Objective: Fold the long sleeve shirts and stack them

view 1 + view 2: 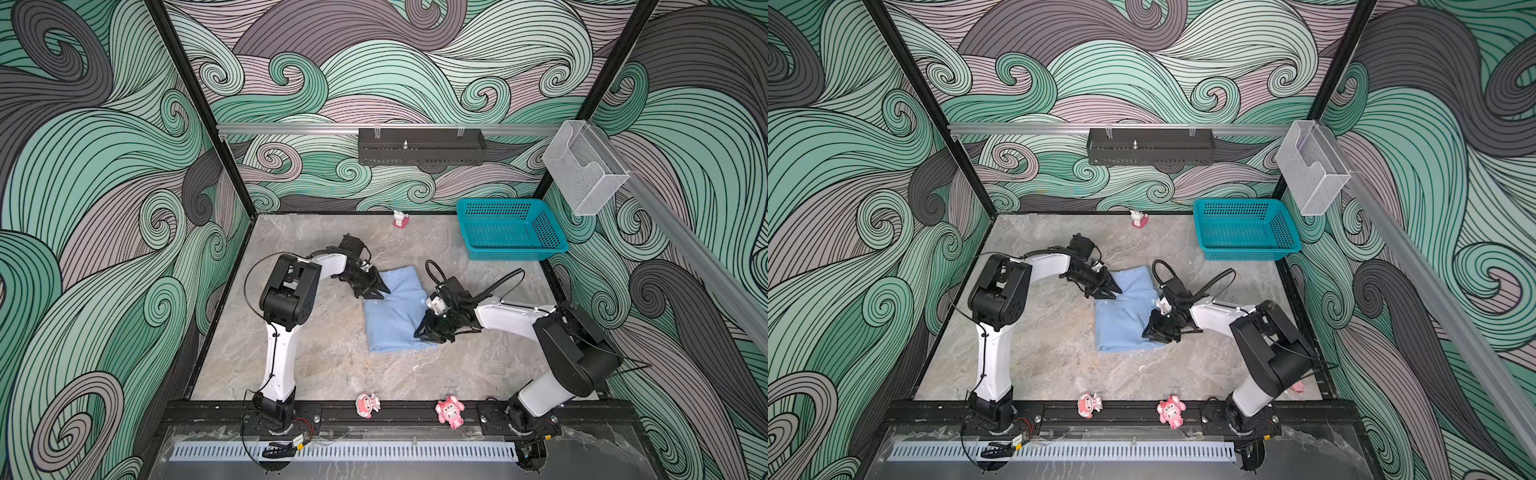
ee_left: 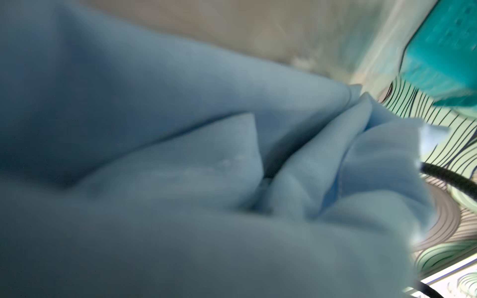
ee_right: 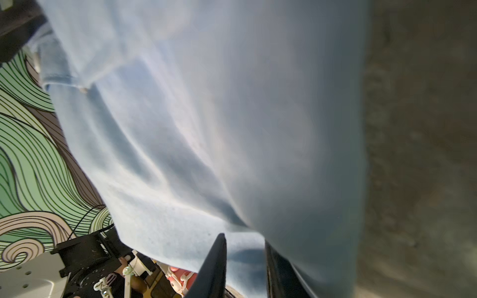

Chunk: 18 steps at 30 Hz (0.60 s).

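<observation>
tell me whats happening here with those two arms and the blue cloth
Two robot arms are folding a light blue shirt that lies partly folded in the middle of the table. The left gripper is at its left edge; whether it grips is not clear. The right gripper has cloth pinched between its fingers at the right edge. The teal basket stands in the far right corner.

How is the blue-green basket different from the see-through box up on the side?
The teal basket sits on the table in the far right corner; the clear box hangs on a metal rail higher up. The teal basket is opaque perforated plastic; the clear box is transparent. The teal basket is wide and shallow; the clear box narrower and deeper. Both look empty.
</observation>
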Motion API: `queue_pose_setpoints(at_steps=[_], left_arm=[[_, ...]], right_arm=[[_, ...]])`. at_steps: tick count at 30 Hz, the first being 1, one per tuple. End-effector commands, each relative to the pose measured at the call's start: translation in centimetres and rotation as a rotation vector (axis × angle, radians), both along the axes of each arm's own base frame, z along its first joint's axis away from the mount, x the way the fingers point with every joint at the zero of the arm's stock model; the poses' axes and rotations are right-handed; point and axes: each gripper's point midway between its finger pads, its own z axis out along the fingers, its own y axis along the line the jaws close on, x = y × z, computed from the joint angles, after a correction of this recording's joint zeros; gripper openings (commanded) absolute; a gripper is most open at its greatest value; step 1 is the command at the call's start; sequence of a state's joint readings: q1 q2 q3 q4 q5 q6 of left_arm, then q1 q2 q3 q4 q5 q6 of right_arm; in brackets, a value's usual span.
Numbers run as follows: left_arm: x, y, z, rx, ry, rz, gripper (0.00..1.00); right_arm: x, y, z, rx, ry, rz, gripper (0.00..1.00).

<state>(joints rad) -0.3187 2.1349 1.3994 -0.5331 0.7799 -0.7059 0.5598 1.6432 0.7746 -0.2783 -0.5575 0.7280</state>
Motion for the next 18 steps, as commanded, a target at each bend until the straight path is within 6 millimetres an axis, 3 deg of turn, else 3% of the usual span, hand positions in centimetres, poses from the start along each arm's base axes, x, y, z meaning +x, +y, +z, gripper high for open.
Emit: queue_pose_setpoints(at_steps=[1,5,9,14,18], left_arm=[[0.4,5.2,-1.8,0.170,-0.004,0.080,0.34],[1.1,7.3,-0.4,0.169,-0.026,0.125,0.38],[1.2,7.9,2.2,0.140,-0.073,0.141,0.46],[1.8,8.4,7.0,0.058,-0.192,0.186,0.54],[2.1,9.6,8.3,0.019,-0.207,0.229,0.55]], right_arm=[[0.3,-0.8,-1.3,-0.093,0.022,0.076,0.28],[3.6,0.9,-0.2,-0.089,-0.024,0.119,0.28],[6.0,2.8,3.6,-0.045,-0.118,0.145,0.28],[5.2,5.7,8.5,0.027,-0.195,0.190,0.32],[3.3,10.2,9.7,0.131,-0.173,0.232,0.32]])
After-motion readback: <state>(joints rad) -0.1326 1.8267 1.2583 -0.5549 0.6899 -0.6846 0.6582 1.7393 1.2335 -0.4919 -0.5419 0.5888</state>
